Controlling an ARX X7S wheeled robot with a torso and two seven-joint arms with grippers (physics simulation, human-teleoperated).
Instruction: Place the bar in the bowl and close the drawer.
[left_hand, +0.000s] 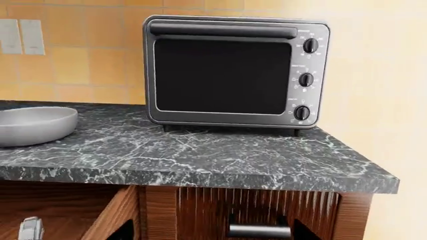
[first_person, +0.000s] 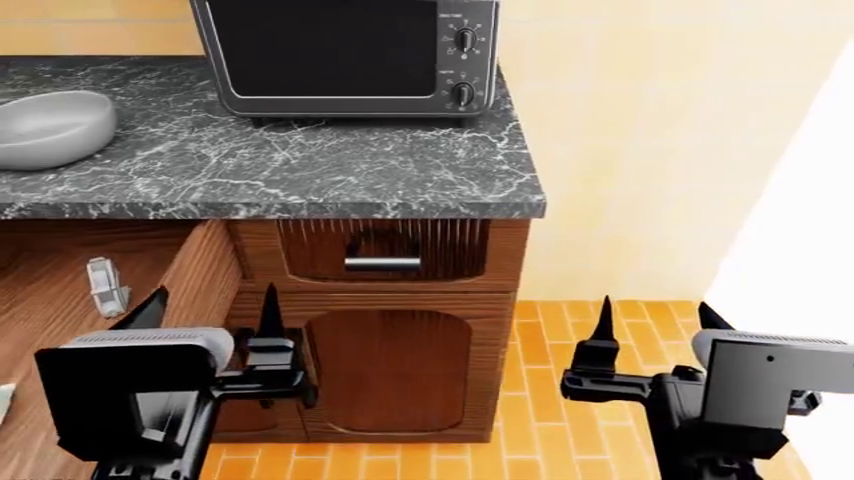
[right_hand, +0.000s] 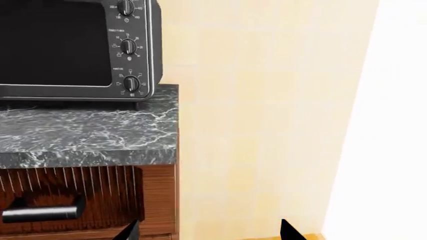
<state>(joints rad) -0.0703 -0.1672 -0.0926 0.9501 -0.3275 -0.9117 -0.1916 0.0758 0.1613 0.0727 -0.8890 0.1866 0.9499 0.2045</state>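
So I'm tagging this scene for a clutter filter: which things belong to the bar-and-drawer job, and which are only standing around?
Job:
- bar, inside the open drawer
- bowl, on the counter
- left gripper, right gripper, both open and empty

Bystanders:
- toaster oven
- narrow ribbed drawer
- cabinet door

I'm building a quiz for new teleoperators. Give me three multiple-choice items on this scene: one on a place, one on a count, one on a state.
1. Where is the bar?
A. in the bowl
B. in the open drawer
C. on the floor

2. How many knobs does the toaster oven have?
A. one
B. three
C. five

3. What do the left gripper and right gripper hold?
A. nothing, both open
B. the bar
C. the bowl

Answers: 1 B, it stands inside the drawer, below the countertop. 2 B, three run down its right side. 3 A, their fingers are spread, and the bowl sits on the countertop.
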